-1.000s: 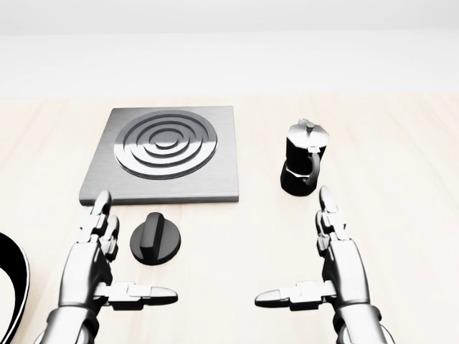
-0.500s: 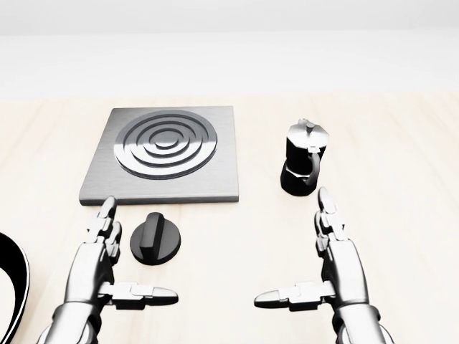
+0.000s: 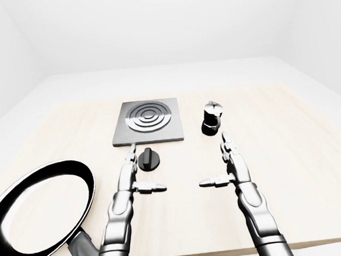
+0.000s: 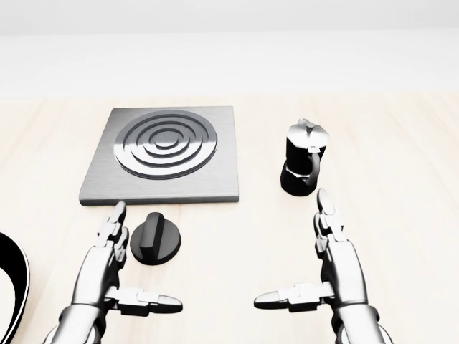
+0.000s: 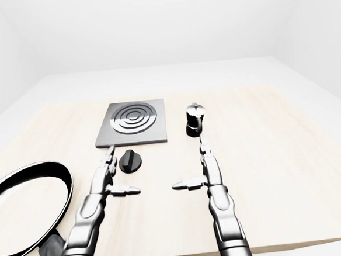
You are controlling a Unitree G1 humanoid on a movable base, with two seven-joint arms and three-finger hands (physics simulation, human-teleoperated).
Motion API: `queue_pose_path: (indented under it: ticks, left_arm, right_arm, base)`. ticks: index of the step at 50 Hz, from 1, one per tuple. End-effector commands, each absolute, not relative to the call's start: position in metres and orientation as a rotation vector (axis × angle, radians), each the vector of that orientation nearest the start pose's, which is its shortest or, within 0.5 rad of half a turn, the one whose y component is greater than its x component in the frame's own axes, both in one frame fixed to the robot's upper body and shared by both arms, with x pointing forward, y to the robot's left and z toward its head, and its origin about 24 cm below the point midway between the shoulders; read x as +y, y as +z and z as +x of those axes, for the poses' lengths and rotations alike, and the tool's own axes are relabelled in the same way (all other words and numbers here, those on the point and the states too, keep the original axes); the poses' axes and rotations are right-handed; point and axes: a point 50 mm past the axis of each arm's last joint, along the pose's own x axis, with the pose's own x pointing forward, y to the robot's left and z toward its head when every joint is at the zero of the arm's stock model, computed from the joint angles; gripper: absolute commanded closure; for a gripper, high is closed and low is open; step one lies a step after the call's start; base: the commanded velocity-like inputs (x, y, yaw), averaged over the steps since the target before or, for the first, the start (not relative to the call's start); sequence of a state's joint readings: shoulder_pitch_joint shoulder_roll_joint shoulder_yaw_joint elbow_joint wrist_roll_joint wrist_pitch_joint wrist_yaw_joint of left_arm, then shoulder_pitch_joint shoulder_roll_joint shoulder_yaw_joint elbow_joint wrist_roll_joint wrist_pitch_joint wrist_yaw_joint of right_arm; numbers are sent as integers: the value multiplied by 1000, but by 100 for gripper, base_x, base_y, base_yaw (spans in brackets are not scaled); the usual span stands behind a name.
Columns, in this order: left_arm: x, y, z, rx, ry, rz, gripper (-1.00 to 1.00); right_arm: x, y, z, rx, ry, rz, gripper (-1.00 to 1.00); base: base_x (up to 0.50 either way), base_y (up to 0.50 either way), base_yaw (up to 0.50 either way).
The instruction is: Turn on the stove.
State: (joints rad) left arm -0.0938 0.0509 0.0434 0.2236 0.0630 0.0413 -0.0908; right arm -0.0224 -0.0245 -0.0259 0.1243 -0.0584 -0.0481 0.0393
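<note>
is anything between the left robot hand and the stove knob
Nothing visible. The left robot hand is open just left of the black knob, with only bare table between them. The moka pot stands far off to the right, the stove plate above.

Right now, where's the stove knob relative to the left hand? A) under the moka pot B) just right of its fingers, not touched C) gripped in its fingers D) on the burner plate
B: the knob lies on the table just right of the open left hand in the head view, below the stove plate, with a gap between them.
</note>
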Motion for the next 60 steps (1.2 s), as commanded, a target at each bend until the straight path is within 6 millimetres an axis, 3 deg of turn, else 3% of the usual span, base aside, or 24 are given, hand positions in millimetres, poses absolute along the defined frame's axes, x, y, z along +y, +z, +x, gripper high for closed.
queue_pose_path:
  ticks: [1,31,60]
  left_arm:
    - [160,4,268,197,-82,109,-100]
    - [151,0,265,213,-152,161,-100]
    - [130,-7,262,243,-344,256,-100]
  right_arm:
    - [-157,23,257,61,23,-81,-100]
    - [-156,19,258,84,27,-85,-100]
    - [-156,18,258,91,25,-84,-100]
  base:
    - [0,0,0]
    - [0,0,0]
    - [0,0,0]
